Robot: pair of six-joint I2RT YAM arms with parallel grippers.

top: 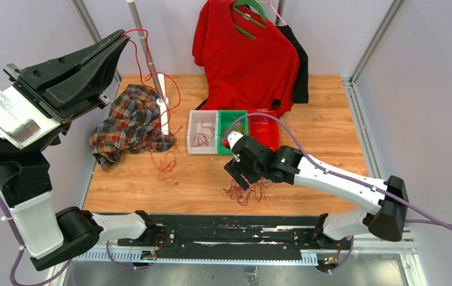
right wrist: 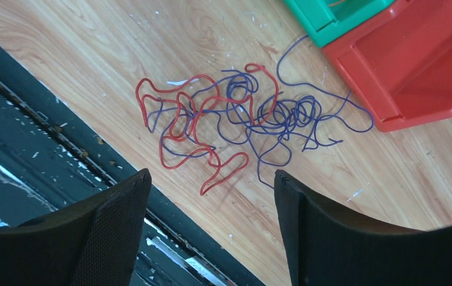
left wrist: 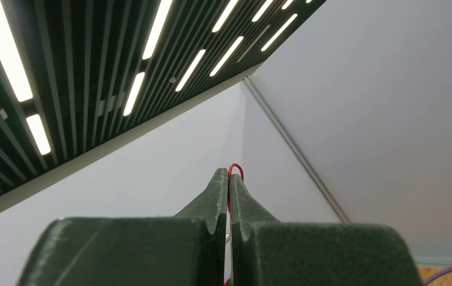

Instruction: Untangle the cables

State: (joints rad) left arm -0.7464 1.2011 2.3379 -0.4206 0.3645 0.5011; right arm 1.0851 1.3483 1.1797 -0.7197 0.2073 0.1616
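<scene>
My left gripper (top: 126, 37) is raised high at the back left and shut on a red cable (top: 142, 55); a red loop (left wrist: 236, 168) shows at its fingertips in the left wrist view. The cable hangs down to a loose red pile (top: 165, 165) on the table. A tangle of red and blue cables (top: 248, 192) lies near the front edge; in the right wrist view the tangle (right wrist: 242, 122) lies just beyond my open, empty right gripper (right wrist: 211, 179), which hovers above it (top: 239, 173).
White (top: 192, 128), green (top: 224, 148) and red (top: 274, 138) bins stand mid-table; the white one holds a red cable. A plaid shirt (top: 126, 122) lies left. A red shirt (top: 244, 53) hangs behind. A white pole (top: 147, 50) rises at the back.
</scene>
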